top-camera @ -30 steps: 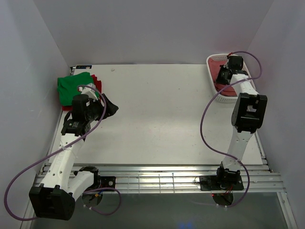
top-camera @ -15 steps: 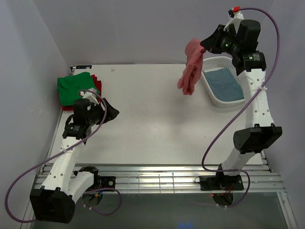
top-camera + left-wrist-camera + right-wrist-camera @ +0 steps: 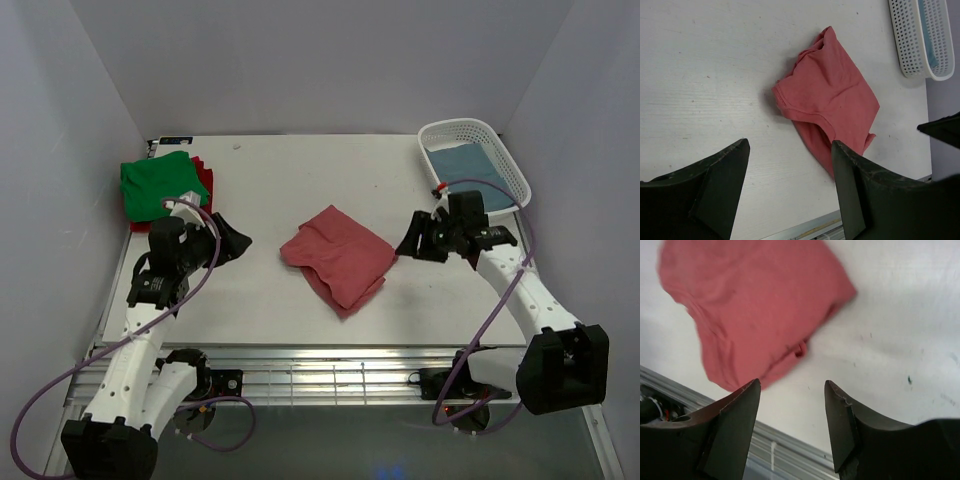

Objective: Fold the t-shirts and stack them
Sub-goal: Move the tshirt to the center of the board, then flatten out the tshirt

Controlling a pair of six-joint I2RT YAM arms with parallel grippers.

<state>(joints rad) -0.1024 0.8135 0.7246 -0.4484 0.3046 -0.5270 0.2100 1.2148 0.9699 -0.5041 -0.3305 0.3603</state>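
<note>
Top external shows the pinkish-red t-shirt (image 3: pixel 337 255) crumpled mid-table, with the left gripper (image 3: pixel 234 238) and right gripper (image 3: pixel 409 240) gaping empty either side. Best pinch opposite edges and spread it flat first.

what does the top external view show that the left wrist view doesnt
Only the top external view: the green t-shirt lying on the dark red t-shirt at the far left. Only the left wrist view: the left fingers from close up, spread apart with nothing between them. Both: the pinkish-red t-shirt lying loosely bunched in the middle, and the white basket holding the grey-blue t-shirt.
</note>
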